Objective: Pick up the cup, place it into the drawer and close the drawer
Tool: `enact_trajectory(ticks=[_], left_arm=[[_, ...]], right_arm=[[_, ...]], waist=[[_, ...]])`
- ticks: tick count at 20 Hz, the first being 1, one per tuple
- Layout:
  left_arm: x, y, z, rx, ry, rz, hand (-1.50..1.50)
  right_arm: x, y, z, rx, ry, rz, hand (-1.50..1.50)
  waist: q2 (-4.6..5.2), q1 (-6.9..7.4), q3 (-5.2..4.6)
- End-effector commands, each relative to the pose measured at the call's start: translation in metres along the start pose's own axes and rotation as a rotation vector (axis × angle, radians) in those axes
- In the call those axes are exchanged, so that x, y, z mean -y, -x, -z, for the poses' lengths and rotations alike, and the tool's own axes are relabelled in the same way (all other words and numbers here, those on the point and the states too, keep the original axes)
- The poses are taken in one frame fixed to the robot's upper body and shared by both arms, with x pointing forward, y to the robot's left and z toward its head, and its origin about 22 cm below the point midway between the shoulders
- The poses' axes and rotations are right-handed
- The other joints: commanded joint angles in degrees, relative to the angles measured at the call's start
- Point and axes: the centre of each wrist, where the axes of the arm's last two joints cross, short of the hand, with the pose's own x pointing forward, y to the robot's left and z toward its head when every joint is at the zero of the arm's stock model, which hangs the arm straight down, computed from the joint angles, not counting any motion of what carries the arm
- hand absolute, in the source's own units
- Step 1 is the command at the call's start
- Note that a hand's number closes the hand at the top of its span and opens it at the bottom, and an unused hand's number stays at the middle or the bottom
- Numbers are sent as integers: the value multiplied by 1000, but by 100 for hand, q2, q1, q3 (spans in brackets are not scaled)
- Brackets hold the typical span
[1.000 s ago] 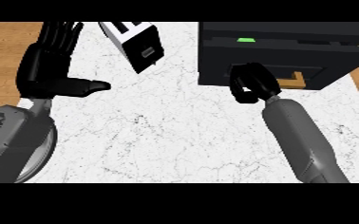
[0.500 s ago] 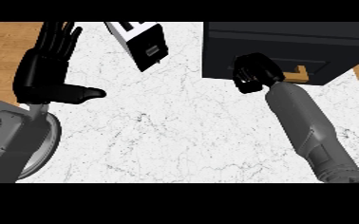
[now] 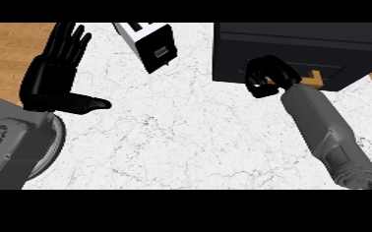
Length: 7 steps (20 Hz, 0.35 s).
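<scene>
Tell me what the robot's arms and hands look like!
Each arm is a grey, jointed casing with edges and panels. At its end sits a shiny black robot hand with fingers and a thumb, shaped much like a person's: the left robot hand and the right robot hand. No cables or markings show.

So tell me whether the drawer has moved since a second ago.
Yes. The drawer has slid into the dark cabinet; the green cup no longer shows, and the right hand is at its front.

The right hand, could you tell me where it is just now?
In the head view the right hand is at the upper right, fingers curled against the front of the dark drawer unit.
</scene>
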Motion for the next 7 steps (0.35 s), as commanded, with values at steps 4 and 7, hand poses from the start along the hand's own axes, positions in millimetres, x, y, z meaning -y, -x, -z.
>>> enact_trajectory(ticks=[4,7], left_arm=[[7,10,-3,-10,13,-25,-150],[-4,17,-8,-20,5,-4,-150]], right_arm=[[61,5,-1,-125,159,-15,150],[69,1,2,-101,169,-15,150]], waist=[[241,146,58],[269,132,48]])
